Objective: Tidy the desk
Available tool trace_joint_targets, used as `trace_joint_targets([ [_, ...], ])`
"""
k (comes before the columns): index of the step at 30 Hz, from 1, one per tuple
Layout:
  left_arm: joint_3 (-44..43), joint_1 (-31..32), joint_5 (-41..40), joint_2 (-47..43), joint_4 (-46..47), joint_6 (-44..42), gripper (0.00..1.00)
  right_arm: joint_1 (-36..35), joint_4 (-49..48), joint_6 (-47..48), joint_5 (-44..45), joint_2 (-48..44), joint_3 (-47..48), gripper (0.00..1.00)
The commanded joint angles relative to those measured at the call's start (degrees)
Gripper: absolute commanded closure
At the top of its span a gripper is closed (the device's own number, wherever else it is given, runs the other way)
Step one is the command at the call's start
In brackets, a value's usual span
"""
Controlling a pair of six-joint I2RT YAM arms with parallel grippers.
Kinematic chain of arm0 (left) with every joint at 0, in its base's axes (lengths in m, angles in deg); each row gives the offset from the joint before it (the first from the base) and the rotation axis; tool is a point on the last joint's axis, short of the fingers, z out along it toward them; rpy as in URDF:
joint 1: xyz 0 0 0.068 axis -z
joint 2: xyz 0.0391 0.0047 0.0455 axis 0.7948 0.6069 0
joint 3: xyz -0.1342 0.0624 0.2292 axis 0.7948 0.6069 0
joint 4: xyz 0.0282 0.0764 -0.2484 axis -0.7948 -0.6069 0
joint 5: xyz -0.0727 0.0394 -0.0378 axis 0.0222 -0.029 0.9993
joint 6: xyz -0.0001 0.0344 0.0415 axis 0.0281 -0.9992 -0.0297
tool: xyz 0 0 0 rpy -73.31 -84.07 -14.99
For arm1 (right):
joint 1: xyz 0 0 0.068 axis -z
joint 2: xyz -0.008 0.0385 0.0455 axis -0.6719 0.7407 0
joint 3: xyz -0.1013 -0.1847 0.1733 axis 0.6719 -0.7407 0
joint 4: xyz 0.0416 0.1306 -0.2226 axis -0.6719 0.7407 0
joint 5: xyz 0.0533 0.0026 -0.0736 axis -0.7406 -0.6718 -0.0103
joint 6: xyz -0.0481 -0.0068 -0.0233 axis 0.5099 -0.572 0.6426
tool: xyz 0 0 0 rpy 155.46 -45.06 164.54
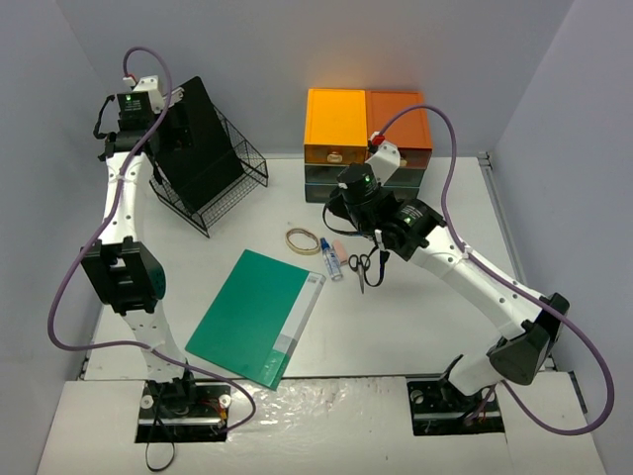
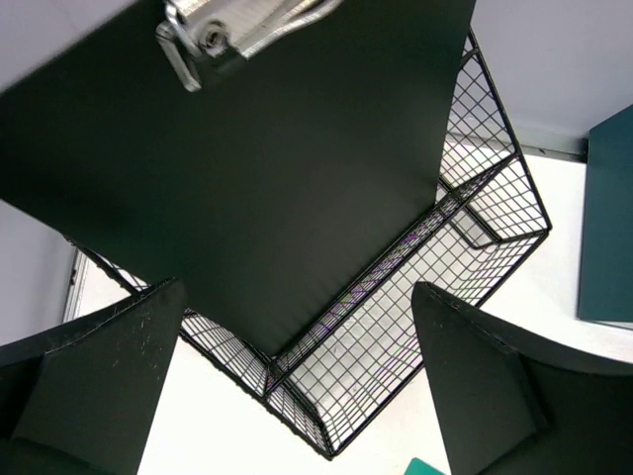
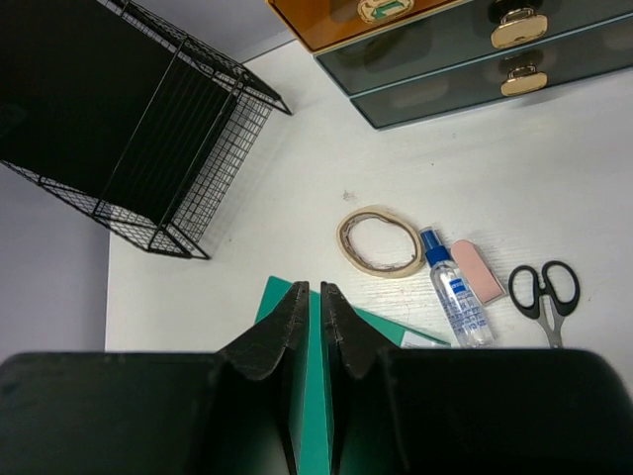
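The desk (image 1: 415, 317), white and matte, fills the floor of the grey-blue enclosure and lies under both hands, and neither hand touches it. A green folder (image 1: 252, 317) lies flat on its near left part. Just beyond the folder's far corner, a ring of tape (image 3: 379, 240), a small spray bottle (image 3: 454, 300), a pink eraser (image 3: 477, 270) and black-handled scissors (image 3: 545, 293) sit in a row. The bottle's white label carries a blue logo too small to read.

At the far edge stand orange and dark drawers (image 1: 366, 134); the tag on the orange drawer front is illegible. A wire rack (image 1: 223, 183) stands at the far left, with a black clipboard (image 1: 198, 139) leaning upright in it.

The right hand (image 3: 314, 289) hovers above the row of small items, its fingers nearly together on nothing. The left hand (image 2: 297, 287) hangs above the rack with its fingers spread wide, gripping nothing.
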Motion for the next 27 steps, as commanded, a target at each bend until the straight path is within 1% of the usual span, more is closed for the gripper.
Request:
trace_joint_targets([
  [1,-2.3,-0.8,0.1,-3.6,3.7,1.5,0.03,0.5,-1.7,0.4,-0.4,0.1,-1.0,0.92],
  [4,-1.7,-0.7,1.5,-4.6,3.7,1.9,0.03,0.5,-1.7,0.1,-0.9,-0.1,-2.0,0.92],
  [7,0.2,0.2,5.3,-9.1,2.3,4.1,0.03,0.5,-1.8,-1.1,-1.8,-0.9,-3.3,0.91],
  [8,2.8,2.0,5.5,-11.0,1.8,4.4,0.03,0.5,-1.7,-1.7,-2.1,-1.3,-4.0,0.9],
  [10,7.3,4.9,3.4,-17.5,1.5,3.2,0.03,0.5,-1.7,-3.4,-2.7,-2.5,-6.5,0.89],
  [12,13.3,10.5,0.1,-23.4,-0.9,2.6,0.03,0.4,-1.9,-6.1,-3.5,-4.1,-10.3,0.86],
  [14,19.7,15.7,-2.4,-29.2,-4.5,4.1,0.03,-0.1,-2.5,-8.2,-4.7,-6.0,-14.8,0.83],
  [17,31.8,21.3,-4.9,-39.1,-5.1,6.9,0.03,-2.5,-3.7,-12.7,-4.1,-9.2,-21.2,0.79],
  [18,35.6,23.5,-6.1,-42.7,-6.0,8.1,0.03,-3.8,-3.9,-13.7,-3.6,-10.4,-23.3,0.77],
  [21,41.3,26.7,-7.6,-50.1,-12.0,11.7,0.03,-6.9,-5.0,-18.7,-5.2,-12.6,-28.2,0.61],
  [24,45.8,27.2,-9.4,-53.9,-16.9,12.9,0.03,-10.2,-9.0,-22.0,-7.2,-13.0,-32.5,0.4],
  [27,47.3,27.5,-12.6,-54.8,-21.5,13.7,0.03,-13.5,-12.3,-26.7,-6.8,-13.7,-37.0,0.3],
])
